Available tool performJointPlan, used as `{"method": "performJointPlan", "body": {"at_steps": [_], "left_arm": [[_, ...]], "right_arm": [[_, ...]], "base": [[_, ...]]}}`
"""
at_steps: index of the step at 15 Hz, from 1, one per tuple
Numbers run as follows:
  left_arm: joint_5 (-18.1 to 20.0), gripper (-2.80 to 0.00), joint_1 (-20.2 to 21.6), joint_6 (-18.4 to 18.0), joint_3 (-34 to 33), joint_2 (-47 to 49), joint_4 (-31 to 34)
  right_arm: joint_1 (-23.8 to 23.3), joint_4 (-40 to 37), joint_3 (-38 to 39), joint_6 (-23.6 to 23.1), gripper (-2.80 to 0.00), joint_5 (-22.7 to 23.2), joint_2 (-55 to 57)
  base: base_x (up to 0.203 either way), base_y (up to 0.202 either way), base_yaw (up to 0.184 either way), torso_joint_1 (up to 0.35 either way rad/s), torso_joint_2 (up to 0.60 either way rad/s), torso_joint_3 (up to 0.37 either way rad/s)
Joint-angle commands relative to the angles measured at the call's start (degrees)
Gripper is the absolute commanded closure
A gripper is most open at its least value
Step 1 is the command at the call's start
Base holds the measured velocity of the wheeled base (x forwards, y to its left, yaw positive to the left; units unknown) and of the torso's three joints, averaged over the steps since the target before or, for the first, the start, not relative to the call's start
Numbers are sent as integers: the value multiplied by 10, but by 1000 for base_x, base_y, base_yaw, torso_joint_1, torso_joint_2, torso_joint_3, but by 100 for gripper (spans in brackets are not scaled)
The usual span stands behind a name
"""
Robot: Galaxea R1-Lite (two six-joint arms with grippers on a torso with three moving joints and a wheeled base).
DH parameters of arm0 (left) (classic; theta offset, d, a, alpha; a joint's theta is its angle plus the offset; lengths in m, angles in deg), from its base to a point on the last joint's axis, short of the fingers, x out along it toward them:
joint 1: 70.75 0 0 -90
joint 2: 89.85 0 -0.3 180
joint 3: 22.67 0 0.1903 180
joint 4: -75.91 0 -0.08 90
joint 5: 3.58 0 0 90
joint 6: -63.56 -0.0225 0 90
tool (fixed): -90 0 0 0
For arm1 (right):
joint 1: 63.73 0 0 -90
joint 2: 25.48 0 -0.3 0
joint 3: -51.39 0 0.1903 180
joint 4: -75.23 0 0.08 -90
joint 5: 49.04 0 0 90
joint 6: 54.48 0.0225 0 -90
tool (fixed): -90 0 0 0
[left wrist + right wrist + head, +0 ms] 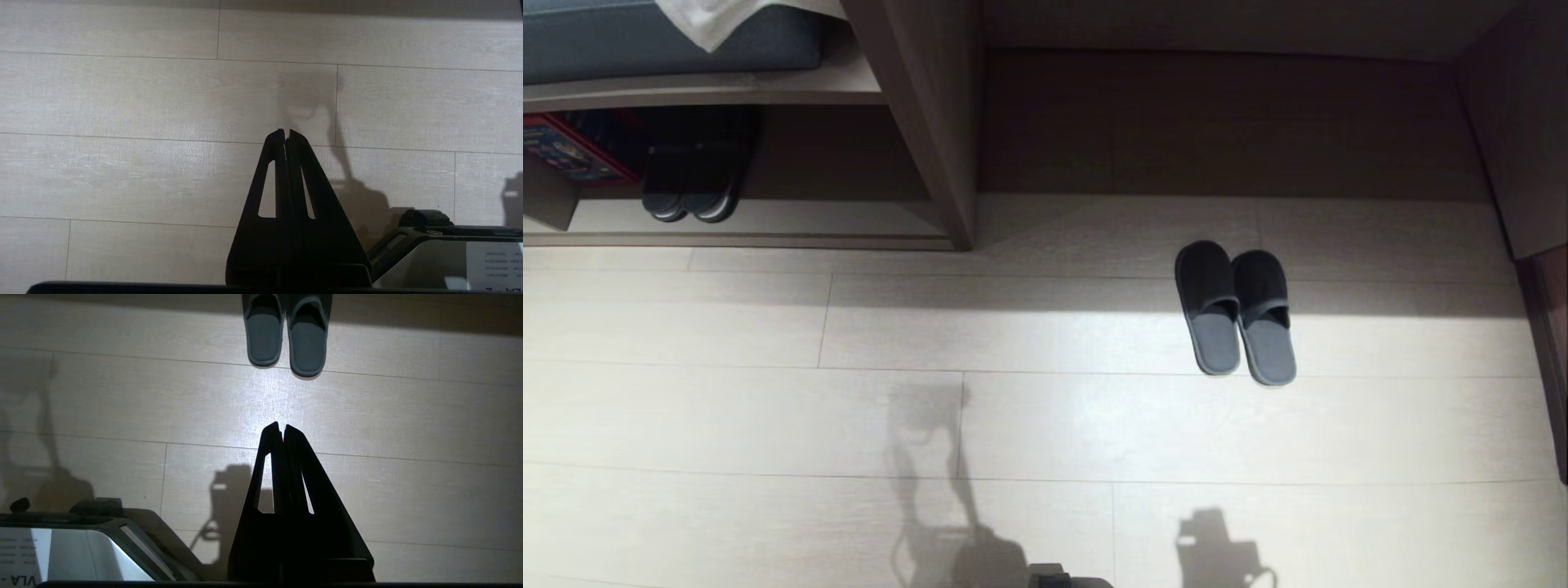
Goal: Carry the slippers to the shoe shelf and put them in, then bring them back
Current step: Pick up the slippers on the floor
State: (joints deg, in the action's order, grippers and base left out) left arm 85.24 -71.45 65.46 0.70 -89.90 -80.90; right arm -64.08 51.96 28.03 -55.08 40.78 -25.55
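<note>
Two pairs of slippers show: the slippers (1235, 310), one pair of two ahead of the right arm's jaws, and a second dark pair (692, 192) inside one shoe shelf (743, 219).

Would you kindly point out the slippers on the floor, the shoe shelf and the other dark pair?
slippers (1235, 314): head view, the inner edges where the two meet.
shoe shelf (833, 219): head view, bare base board.
other dark pair (690, 196): head view, near ends.
</note>
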Motion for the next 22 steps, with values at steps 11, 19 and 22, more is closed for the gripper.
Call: {"method": "performJointPlan", "body": {"at_steps": [11, 19, 22], "left_arm": [[0, 0, 0, 2, 0, 0, -1], [0, 0, 0, 2, 0, 0, -1], [0, 0, 0, 2, 0, 0, -1]], "right_arm": [[0, 0, 23, 0, 0, 0, -22], [0, 0, 23, 0, 0, 0, -22], [0, 0, 23, 0, 0, 0, -22]], "base": [[0, 0, 0, 2, 2, -198], [0, 0, 0, 3, 4, -196], [0, 0, 0, 0, 1, -202]]}}
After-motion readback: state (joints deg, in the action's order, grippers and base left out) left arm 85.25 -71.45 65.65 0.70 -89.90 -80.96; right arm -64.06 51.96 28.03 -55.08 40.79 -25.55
